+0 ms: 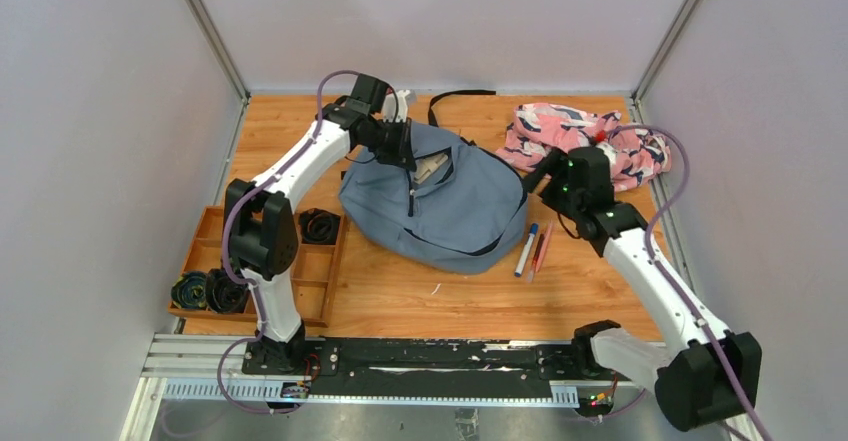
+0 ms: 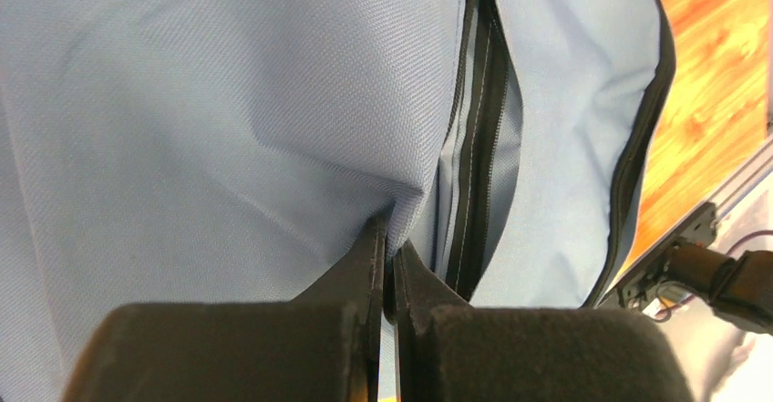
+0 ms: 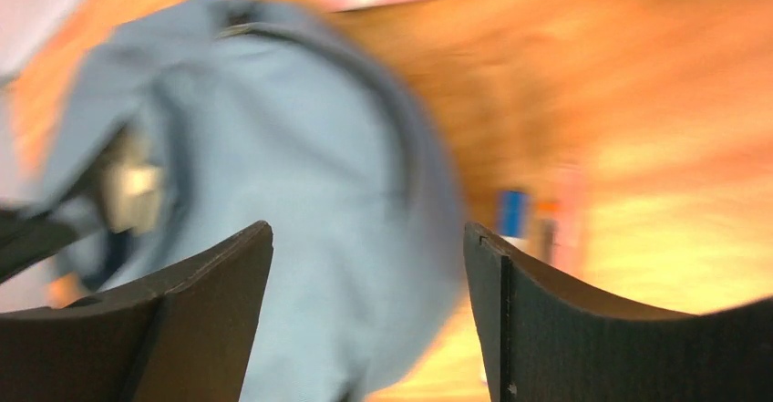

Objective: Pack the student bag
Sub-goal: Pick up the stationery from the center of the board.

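Sitting nearest the arm bases on the left, a wooden tray (image 1: 205, 226) holds three dark rolled bundles (image 1: 320, 226), two at its near-left end and one at its far-right corner. Further in, the student bag (image 1: 440, 211) lies flat in the middle of the table (image 1: 450, 301). It is grey-blue, and a zipper opening gapes near its far-left end with something pale showing inside. Just beside its right edge, a blue-and-white marker (image 1: 526, 249) and a reddish pen (image 1: 541, 249) lie side by side on the wood.

The right gripper (image 3: 366, 238) hovers by the bag's right side, fingers spread wide with nothing between them; its wrist view is blurred. The left gripper (image 2: 390, 238) is at the bag's far-left end, fingers pinched together on a fold of the fabric beside the dark zipper seam.

Farthest back, a pink, white and navy patterned cloth (image 1: 585, 136) is heaped at the right — and a black strap (image 1: 460, 94) trails from the bag toward the back wall.
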{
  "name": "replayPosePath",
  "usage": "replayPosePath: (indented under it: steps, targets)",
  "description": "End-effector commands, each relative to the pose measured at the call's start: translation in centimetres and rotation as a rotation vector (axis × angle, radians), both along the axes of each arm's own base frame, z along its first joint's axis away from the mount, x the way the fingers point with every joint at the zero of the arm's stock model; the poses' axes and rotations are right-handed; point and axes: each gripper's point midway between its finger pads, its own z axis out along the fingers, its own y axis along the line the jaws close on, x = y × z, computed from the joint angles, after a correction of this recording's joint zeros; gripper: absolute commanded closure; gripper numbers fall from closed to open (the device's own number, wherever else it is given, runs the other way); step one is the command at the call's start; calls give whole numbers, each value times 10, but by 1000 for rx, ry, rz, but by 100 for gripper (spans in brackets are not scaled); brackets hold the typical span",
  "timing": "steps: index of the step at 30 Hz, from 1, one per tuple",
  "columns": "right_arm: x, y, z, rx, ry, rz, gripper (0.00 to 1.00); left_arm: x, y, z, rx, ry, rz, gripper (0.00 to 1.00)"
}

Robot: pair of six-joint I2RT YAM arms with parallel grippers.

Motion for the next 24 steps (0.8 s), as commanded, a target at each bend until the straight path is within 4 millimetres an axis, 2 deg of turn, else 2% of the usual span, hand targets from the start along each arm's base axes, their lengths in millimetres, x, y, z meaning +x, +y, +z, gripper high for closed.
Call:
replayPosePath:
  steps: [1, 2, 4, 7, 10, 14, 17, 21, 24]
  targets:
    - [-57, -94, -87, -252, 347, -197, 22, 31, 17, 21, -71, -62, 96, 100]
    - [-63, -98, -96, -254, 387, -196, 22, 34, 21, 23, -70, -69, 108, 100]
    - [-69, -100, -113, -264, 457, -171, 36, 36, 24, 27, -58, -82, 124, 100]
    - [-67, -103, -132, -251, 511, -144, 48, 33, 22, 33, -74, -85, 109, 99]
    - [-58, -98, -142, -221, 503, -94, 48, 27, 23, 39, -80, -92, 100, 82]
    - [-47, -100, -150, -242, 509, -67, 46, 18, 25, 52, -92, -115, 100, 64]
    - [-42, -95, -160, -240, 548, -22, 48, 11, 26, 61, -103, -128, 102, 59]
    - [-44, -91, -177, -226, 601, 4, 51, -3, 20, 71, -148, -111, 44, 60]
    - [-48, -93, -185, -235, 620, -5, 57, -8, 22, 73, -143, -103, 45, 60]
